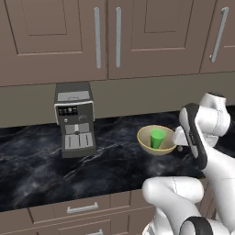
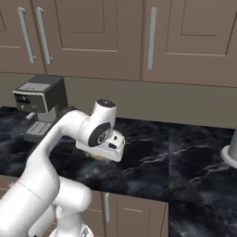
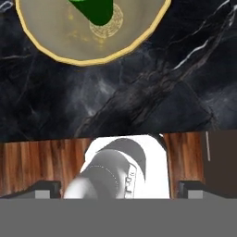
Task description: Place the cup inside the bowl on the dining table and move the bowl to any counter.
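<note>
Wide tan rigid bowl [image 1: 146, 142], small green cup [image 1: 157, 138] loose inside, centre-right on counter; rim-grip advisable. Gripper [image 3: 118, 189] fingers open, empty.

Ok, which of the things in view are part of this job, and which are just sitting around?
Job:
- cup, standing inside the bowl
- bowl, on the counter
- tool, open and empty, apart from the bowl

Just there:
- coffee machine on the counter, left of the bowl
- wall cabinets
- drawers
</note>
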